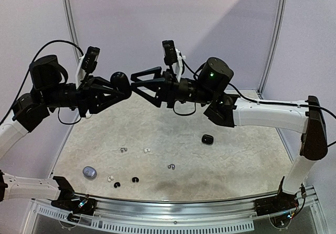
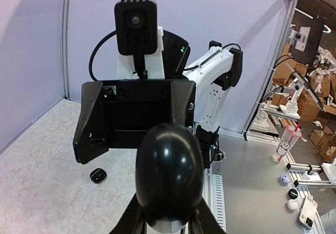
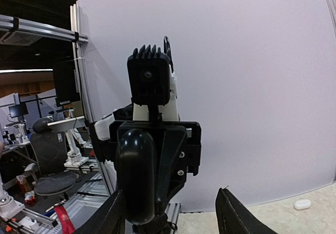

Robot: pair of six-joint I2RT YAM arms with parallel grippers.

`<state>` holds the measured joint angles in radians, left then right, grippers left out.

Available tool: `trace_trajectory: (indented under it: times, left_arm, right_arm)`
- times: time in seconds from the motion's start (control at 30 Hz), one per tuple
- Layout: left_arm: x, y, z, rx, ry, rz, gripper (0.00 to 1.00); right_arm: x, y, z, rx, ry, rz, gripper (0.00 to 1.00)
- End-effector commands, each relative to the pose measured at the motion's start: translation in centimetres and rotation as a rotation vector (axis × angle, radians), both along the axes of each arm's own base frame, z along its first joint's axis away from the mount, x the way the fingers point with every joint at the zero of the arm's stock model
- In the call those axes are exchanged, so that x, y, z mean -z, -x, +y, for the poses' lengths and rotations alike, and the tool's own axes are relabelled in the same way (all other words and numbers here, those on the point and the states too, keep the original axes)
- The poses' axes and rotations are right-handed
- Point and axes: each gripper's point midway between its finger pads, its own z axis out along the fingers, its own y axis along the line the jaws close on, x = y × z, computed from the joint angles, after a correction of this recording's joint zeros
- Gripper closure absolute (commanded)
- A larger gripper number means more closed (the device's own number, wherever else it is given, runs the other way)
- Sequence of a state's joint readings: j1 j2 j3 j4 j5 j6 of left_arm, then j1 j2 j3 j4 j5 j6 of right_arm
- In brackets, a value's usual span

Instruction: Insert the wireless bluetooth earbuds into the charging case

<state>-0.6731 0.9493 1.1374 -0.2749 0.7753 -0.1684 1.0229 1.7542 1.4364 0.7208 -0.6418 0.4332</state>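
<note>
High above the table, my left gripper [image 1: 116,85] is shut on a glossy black pebble-shaped charging case [image 1: 119,80]. That case [image 2: 169,176] fills the lower middle of the left wrist view, the gripper [image 2: 169,221] clamping its base. My right gripper [image 1: 132,82] faces it from the right, open, its tips just short of the case. In the right wrist view the case [image 3: 135,176] stands ahead, left of centre, and that gripper [image 3: 170,215] holds nothing. Earbuds lie loose on the table below: silvery [image 1: 124,150], white [image 1: 147,150], silvery [image 1: 170,166], white [image 1: 110,179], black [image 1: 116,184], black [image 1: 135,180].
A second black case [image 1: 207,138] lies on the table at the right, also seen as the small black case [image 2: 98,176]. A greyish case [image 1: 90,172] lies near the front left. A white pebble-shaped object [image 3: 303,204] rests by the back wall. A metal rail [image 1: 173,205] runs along the near edge.
</note>
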Motion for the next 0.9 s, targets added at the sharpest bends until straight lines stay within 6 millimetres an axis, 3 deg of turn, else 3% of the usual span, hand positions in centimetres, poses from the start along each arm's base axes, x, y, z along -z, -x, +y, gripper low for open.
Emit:
trace_trajectory:
  times: [0.0, 0.27, 0.37, 0.47, 0.73, 0.87]
  left_arm:
    - [-0.1, -0.3, -0.3, 0.005, 0.019, 0.002, 1.0]
    - [0.0, -0.7, -0.3, -0.013, 0.016, 0.007, 1.0]
    - [0.1, -0.9, -0.3, -0.019, 0.014, 0.005, 1.0]
    - [0.1, -1.1, -0.4, -0.03, 0.01, 0.004, 1.0]
    - [0.1, -1.3, -0.3, -0.044, 0.009, 0.001, 1.0]
    - [0.6, -1.0, -0.1, -0.042, -0.013, -0.02, 1.0]
  right_arm:
    - [-0.8, 0.6, 1.3, -0.053, -0.013, 0.037, 0.41]
    - [-0.3, 2.0, 1.6, -0.122, -0.006, 0.008, 0.53]
    - [-0.1, 1.6, 2.0, -0.104, 0.008, 0.028, 0.63]
    - [0.1, 1.7, 2.5, -0.122, 0.021, 0.028, 0.66]
    - [0.8, 2.3, 3.1, -0.149, 0.07, 0.012, 1.0]
    - [1.8, 2.4, 2.8, -0.127, 0.12, -0.02, 1.0]
